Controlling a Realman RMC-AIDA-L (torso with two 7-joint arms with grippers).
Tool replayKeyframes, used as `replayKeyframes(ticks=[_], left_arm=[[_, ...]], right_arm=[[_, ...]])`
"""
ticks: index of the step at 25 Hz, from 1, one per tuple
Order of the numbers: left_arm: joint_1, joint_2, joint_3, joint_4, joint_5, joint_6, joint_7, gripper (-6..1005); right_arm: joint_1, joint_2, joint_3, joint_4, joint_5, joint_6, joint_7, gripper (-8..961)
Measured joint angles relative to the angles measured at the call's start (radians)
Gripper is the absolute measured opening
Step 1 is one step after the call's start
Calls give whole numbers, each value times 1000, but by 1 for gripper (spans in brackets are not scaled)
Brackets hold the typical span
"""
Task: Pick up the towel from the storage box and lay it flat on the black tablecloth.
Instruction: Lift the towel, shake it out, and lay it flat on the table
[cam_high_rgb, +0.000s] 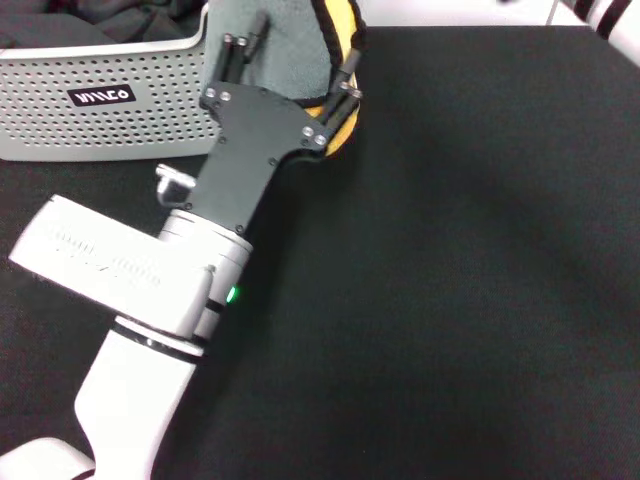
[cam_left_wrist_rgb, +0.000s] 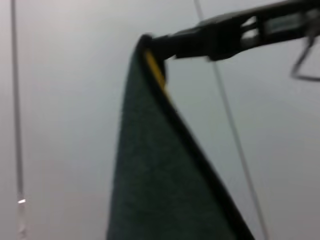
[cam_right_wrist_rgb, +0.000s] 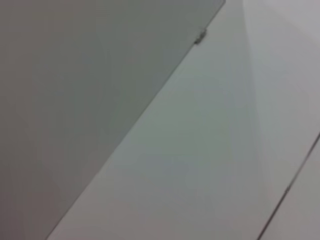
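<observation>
The black tablecloth covers nearly the whole frame; the storage box stands on it at the upper left.

Far to my left, dark clothes lie bunched inside the storage box, showing above its rim. Along the far edge runs a pale white surface. At the far right corner sit black and white bars; what they belong to I cannot tell. My right wrist view shows a grey panel against a paler surface, with a small fitting at the panel's edge.
</observation>
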Motion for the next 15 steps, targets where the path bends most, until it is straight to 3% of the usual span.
replayKeyframes(ticks=[15], left_arm=[[33, 0, 0, -1, -67, 14, 34, 863]], right_arm=[[-63, 0, -36, -54, -4, -79, -94, 11]])
